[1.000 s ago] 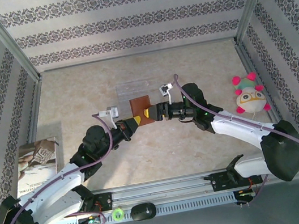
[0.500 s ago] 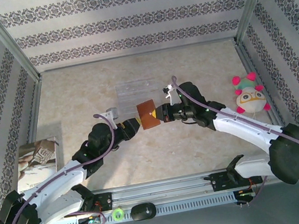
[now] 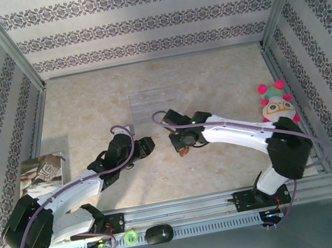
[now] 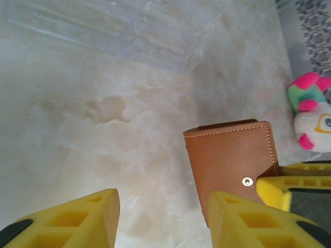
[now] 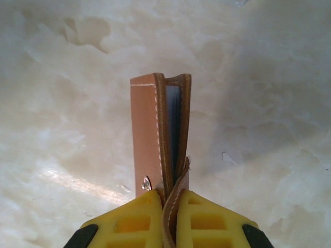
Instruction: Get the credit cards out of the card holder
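The card holder (image 5: 155, 129) is a brown leather wallet, seen edge on and nearly folded shut, with a strip of grey-blue lining in the gap. My right gripper (image 5: 169, 199) is shut on its snap tab and holds it just over the table. In the top view only a brown corner of the card holder (image 3: 184, 152) pokes out under the right gripper (image 3: 178, 142). My left gripper (image 4: 163, 199) stands open just left of the card holder (image 4: 230, 155), with bare table between its fingers. From above, the left gripper (image 3: 146, 145) is a short gap from the right one. The credit cards are hidden.
A clear ridged plastic tray (image 3: 152, 101) lies behind the grippers. A plush toy (image 3: 276, 104) sits at the right wall and a booklet (image 3: 41, 180) at the left. Metal frame posts and patterned walls close in the table.
The left gripper let go of the card holder, opened and pulled back. The right gripper shut on the snap tab, then swung nearer and lower with the card holder.
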### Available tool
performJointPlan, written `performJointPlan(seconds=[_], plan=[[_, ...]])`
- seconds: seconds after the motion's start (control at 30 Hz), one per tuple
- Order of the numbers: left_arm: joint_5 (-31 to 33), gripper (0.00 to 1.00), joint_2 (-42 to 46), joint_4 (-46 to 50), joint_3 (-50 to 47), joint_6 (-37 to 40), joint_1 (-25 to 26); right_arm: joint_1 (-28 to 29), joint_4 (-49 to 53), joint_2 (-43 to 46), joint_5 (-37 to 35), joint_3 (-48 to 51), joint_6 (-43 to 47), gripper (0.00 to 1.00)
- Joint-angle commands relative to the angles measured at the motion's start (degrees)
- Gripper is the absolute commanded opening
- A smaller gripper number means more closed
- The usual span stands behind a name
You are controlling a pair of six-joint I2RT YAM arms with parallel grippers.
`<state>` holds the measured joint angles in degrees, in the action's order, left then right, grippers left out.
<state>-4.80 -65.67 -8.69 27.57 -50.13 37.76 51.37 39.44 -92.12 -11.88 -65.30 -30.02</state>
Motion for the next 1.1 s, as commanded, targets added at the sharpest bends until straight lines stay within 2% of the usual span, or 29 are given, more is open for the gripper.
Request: performJointPlan(seconds=[0.0,0.07,0.2,0.3,0.5,0.63,0.73,0.83,0.93,1.07], plan=[[3.8,0.46,3.6,6.2,0.1,-1.8,-2.2,3.5,4.1,-4.7,-7.1,-4.8,1.1,0.00],[4.4,0.46,6.9,7.8,-1.7,-2.8,-4.2,4.9,3.5,-7.2,-6.3,-6.4,1.0,0.02],[3.4,0.46,11.4,10.0,-3.4,-3.0,-6.9,5.9,0.9,-10.1,-2.9,-8.1,0.8,0.25],[2.2,0.46,11.9,10.3,-3.8,-3.0,-7.4,5.9,-0.5,-10.9,-1.8,-8.6,0.7,0.36],[1.2,0.46,11.9,9.1,-4.8,-3.5,-7.5,5.9,-2.0,-10.7,-0.5,-8.5,0.6,0.40],[-0.2,0.46,10.8,6.9,-5.4,-4.0,-7.5,5.8,-5.3,-7.5,1.2,-6.3,0.0,0.47],[-1.2,0.46,9.3,5.4,-5.5,-4.3,-7.5,5.7,-6.2,-6.2,1.9,-5.6,-0.5,0.47],[-2.4,0.45,7.3,3.8,-5.6,-5.0,-7.6,5.6,-6.7,-5.7,1.6,-4.9,-1.1,0.42],[-3.0,0.44,5.9,2.9,-5.7,-5.4,-7.5,5.3,-7.0,-4.9,0.9,-4.1,-1.5,0.31],[-3.9,0.44,4.6,1.4,-6.0,-5.8,-7.5,5.3,-6.6,-3.8,-1.3,-3.7,-1.2,0.09]])
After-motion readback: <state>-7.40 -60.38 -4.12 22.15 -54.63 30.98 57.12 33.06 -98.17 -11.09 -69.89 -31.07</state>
